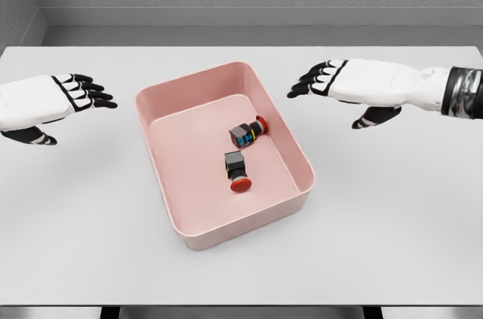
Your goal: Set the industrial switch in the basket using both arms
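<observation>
The pink basket (223, 154) sits at the centre of my white counter (392, 213), turned slightly askew. Two industrial switches lie on its floor: the upper switch (247, 133) near the right wall, red button pointing right; the lower switch (237, 170) just below it, red button pointing toward me. My left robot hand (66, 99) hovers left of the basket, fingers extended, holding nothing. My right robot hand (343, 87) hovers right of it, likewise released and empty.
</observation>
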